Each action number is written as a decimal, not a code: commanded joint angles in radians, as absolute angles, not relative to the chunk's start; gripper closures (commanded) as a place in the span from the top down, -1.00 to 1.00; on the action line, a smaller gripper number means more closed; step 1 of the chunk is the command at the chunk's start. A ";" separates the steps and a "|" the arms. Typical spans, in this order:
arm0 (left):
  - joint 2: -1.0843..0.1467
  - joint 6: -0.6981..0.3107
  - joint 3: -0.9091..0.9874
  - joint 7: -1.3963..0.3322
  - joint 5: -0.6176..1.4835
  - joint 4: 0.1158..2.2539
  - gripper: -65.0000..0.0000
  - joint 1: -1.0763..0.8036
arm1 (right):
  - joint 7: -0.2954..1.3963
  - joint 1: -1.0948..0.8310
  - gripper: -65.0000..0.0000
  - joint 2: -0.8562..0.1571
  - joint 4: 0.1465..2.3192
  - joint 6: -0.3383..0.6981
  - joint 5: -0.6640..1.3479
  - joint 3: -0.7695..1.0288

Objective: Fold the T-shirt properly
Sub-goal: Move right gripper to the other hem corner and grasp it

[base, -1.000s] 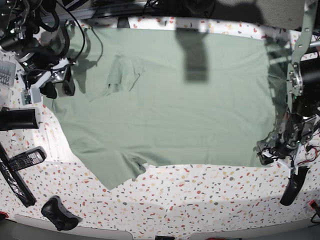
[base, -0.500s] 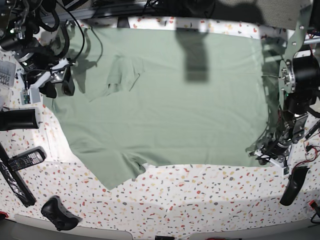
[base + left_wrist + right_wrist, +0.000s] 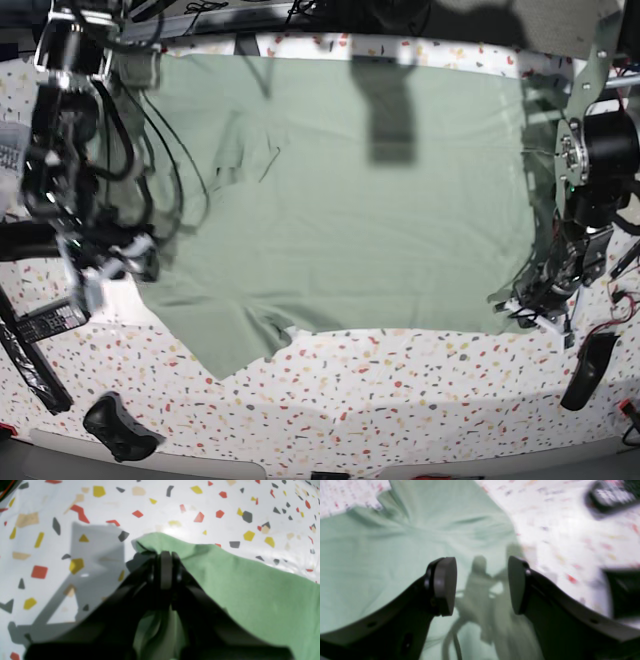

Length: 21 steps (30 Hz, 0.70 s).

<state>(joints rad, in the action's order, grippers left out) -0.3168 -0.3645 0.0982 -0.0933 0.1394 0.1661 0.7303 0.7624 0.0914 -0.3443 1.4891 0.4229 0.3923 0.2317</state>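
The left hand pinches a corner of the T-shirt — fabric bunched between its closed tips — while the right hand hangs open over the speckled worktop.

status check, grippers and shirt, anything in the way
Left gripper shut on corner of pale sage-green fabric T-shirt. Right gripper open, hovering over the shirt's edge. Shirt spread flat, unfolded. Black remote beside the shirt, not blocking.

I see the T-shirt spread mostly flat across the speckled table, pale sage-green and plain. One short sleeve juts out at the near edge, with light creases around it. Its near corner on my left-arm side is bunched.
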 commanded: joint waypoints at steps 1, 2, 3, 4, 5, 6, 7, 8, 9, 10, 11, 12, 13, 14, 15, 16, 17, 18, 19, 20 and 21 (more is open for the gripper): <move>-0.319 -0.368 0.098 -0.126 0.132 0.170 -1.00 0.749 | 0.725 0.155 -0.03 -0.357 1.454 0.427 0.381 0.202; -0.319 -0.368 0.098 -0.126 0.132 0.170 -1.00 0.749 | 0.708 0.199 -0.03 -0.357 1.396 0.427 0.360 0.164; -0.319 -0.368 0.098 -0.126 0.132 0.170 -1.00 0.749 | 0.688 0.241 -0.03 -0.357 1.339 0.427 0.339 0.128; -0.319 -0.368 0.098 -0.126 0.132 0.170 -1.00 0.749 | 0.671 0.284 -0.03 -0.357 1.283 0.427 0.323 0.095; -0.319 -0.368 0.098 -0.126 0.132 0.170 -1.00 0.749 | 0.655 0.323 -0.03 -0.357 1.232 0.423 0.307 0.065; -0.319 -0.368 0.098 -0.126 0.132 0.170 -1.00 0.749 | 0.637 0.359 -0.03 -0.357 1.183 0.402 0.290 0.039; -0.318 -0.368 0.098 -0.126 0.132 0.170 -1.00 0.749 | 0.627 0.395 -0.03 -0.357 1.137 0.377 0.278 0.019; -0.319 -0.368 0.098 -0.126 0.132 0.170 -1.00 0.749 | 0.617 0.427 -0.03 -0.357 1.095 0.359 0.261 0.005; -0.319 -0.368 0.098 -0.126 0.132 0.170 -1.00 0.749 | 0.607 0.458 -0.03 -0.357 1.056 0.350 0.244 -0.004; -0.319 -0.368 0.098 -0.126 0.132 0.170 -1.00 0.749 | 0.596 0.485 -0.03 -0.357 1.020 0.348 0.229 -0.005; -0.319 -0.368 0.098 -0.126 0.132 0.170 -1.00 0.749 | 0.585 0.510 -0.03 -0.358 0.984 0.348 0.213 -0.005; -0.319 -0.368 0.098 -0.126 0.132 0.170 -1.00 0.749 | 0.574 0.534 -0.03 -0.358 0.948 0.347 0.193 -0.005; -0.319 -0.368 0.098 -0.126 0.132 0.170 -1.00 0.749 | 0.564 0.556 -0.03 -0.358 0.911 0.347 0.173 -0.005; -0.318 -0.368 0.098 -0.126 0.132 0.170 -1.00 0.749 | 0.554 0.576 -0.03 -0.358 0.872 0.346 0.157 -0.005; -0.319 -0.368 0.098 -0.126 0.132 0.170 -1.00 0.749 | 0.544 0.595 -0.03 -0.358 0.831 0.343 0.152 -0.005; -0.319 -0.368 0.098 -0.126 0.132 0.170 -1.00 0.749 | 0.533 0.611 -0.03 -0.358 0.789 0.342 0.152 -0.005; -0.319 -0.368 0.098 -0.127 0.132 0.170 -1.00 0.748 | 0.519 0.624 -0.03 -0.358 0.749 0.339 0.151 -0.005; -0.319 -0.368 0.098 -0.130 0.132 0.170 -1.00 0.748 | 0.502 0.634 -0.03 -0.358 0.710 0.339 0.151 -0.005; -0.319 -0.368 0.098 -0.133 0.132 0.170 -1.00 0.748 | 0.485 0.642 -0.03 -0.358 0.677 0.339 0.147 -0.005; -0.319 -0.368 0.098 -0.134 0.132 0.170 -1.00 0.749 | 0.469 0.646 -0.03 -0.357 0.649 0.337 0.132 -0.005; -0.319 -0.368 0.098 -0.134 0.132 0.170 -1.00 0.748 | 0.458 0.646 -0.03 -0.357 0.628 0.334 0.117 -0.005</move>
